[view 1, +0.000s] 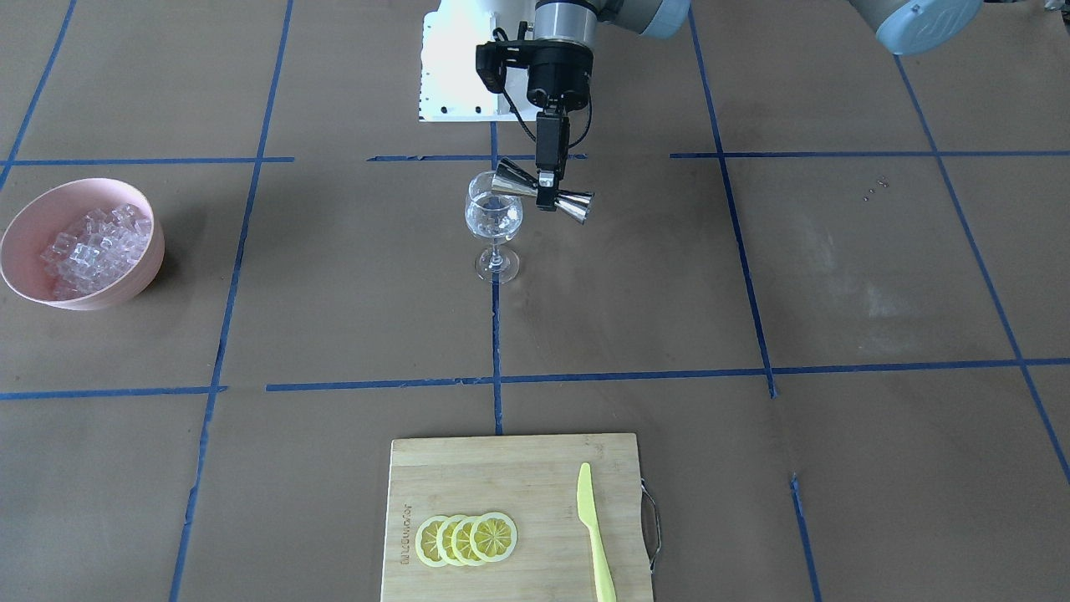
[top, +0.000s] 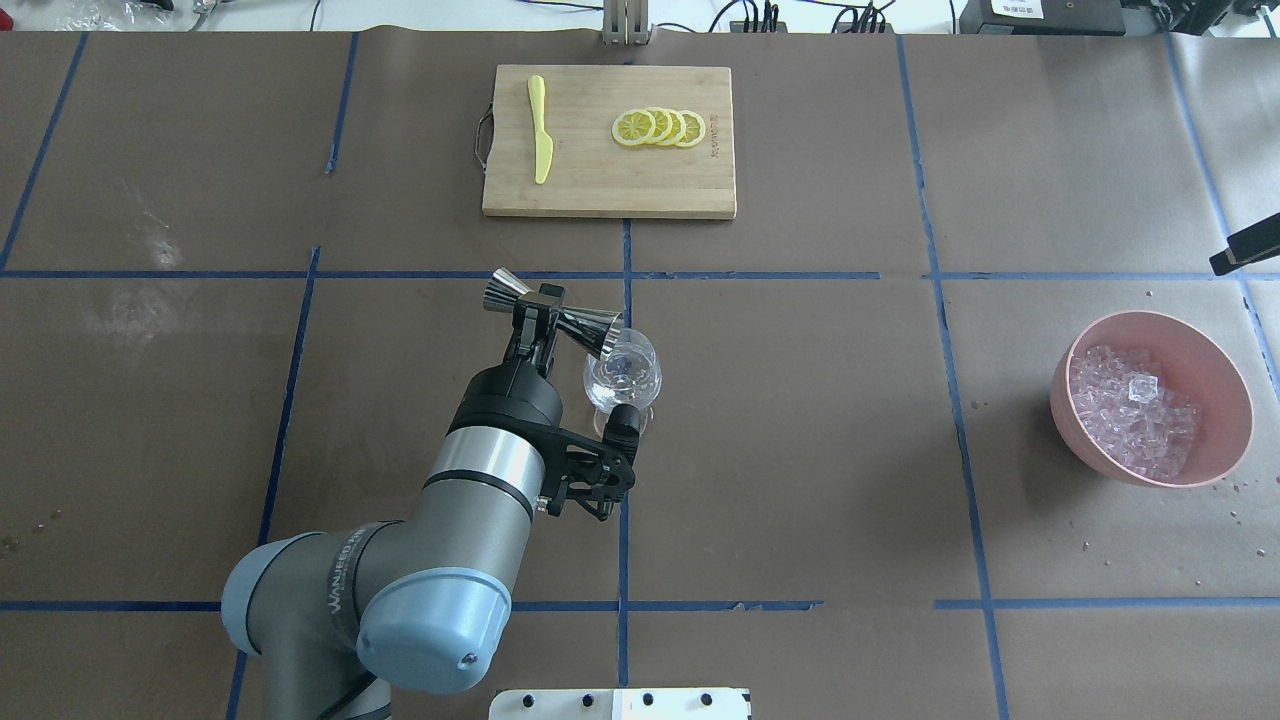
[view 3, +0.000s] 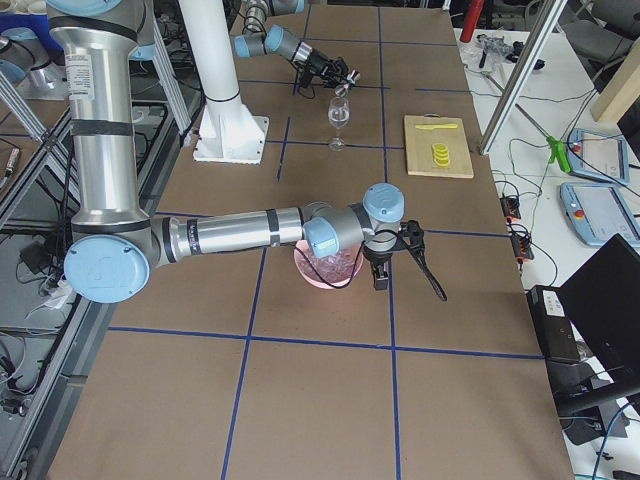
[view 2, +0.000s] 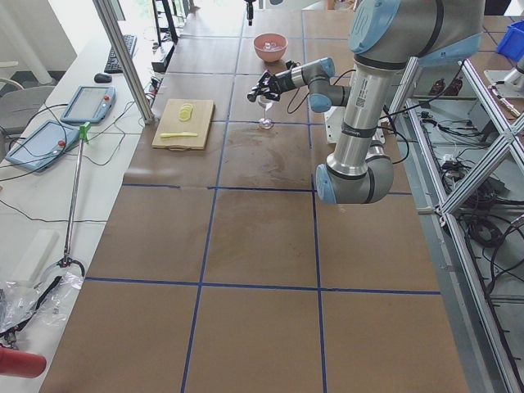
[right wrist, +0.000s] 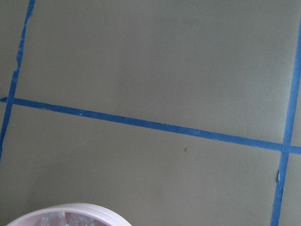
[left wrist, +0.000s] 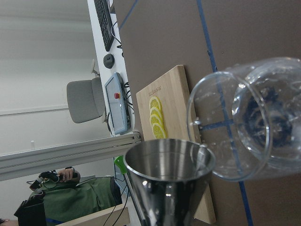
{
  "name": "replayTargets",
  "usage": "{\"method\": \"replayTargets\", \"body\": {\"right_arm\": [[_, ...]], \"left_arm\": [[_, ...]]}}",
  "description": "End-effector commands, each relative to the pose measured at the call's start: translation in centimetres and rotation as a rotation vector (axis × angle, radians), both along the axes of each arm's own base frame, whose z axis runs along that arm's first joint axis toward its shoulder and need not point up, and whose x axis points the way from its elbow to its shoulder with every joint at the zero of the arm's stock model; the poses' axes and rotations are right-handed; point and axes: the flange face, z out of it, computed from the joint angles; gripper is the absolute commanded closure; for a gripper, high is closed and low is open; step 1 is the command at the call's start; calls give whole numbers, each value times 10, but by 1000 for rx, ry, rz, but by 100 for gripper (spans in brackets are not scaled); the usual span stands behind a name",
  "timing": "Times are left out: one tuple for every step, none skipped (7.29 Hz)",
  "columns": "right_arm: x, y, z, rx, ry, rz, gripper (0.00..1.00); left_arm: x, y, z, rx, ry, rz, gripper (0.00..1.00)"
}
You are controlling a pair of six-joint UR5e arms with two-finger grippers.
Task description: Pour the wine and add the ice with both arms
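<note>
My left gripper (view 1: 547, 191) is shut on the waist of a steel jigger (view 1: 512, 181). It holds the jigger tilted, one mouth at the rim of a clear stemmed wine glass (view 1: 495, 224) standing mid-table. The overhead view shows the same: gripper (top: 543, 300), jigger (top: 592, 331), glass (top: 622, 377). The left wrist view looks past the jigger's mouth (left wrist: 169, 165) at the glass (left wrist: 254, 117). The ice (top: 1135, 412) lies heaped in a pink bowl (top: 1232, 405). My right gripper (view 3: 380, 272) hangs near that bowl (view 3: 322, 272). I cannot tell if it is open or shut.
A bamboo cutting board (top: 600, 185) at the far edge carries lemon slices (top: 660, 127) and a yellow knife (top: 540, 140). A black bar (top: 1245, 245) pokes in at the overhead view's right edge. The bowl rim (right wrist: 70, 209) shows in the right wrist view.
</note>
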Motion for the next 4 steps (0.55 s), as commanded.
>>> {"method": "replayTargets", "body": {"right_arm": [[0, -1, 2, -3, 2, 1, 0], [0, -1, 2, -3, 2, 1, 0], [0, -1, 3, -4, 3, 1, 0], [0, -1, 3, -4, 4, 1, 0]], "left_arm": [[-15, -1, -8, -26, 170, -25, 100], [-20, -2, 2, -67, 318, -48, 100], [-27, -2, 20, -114, 439, -70, 100], [-36, -1, 30, -114, 527, -69, 100]]}}
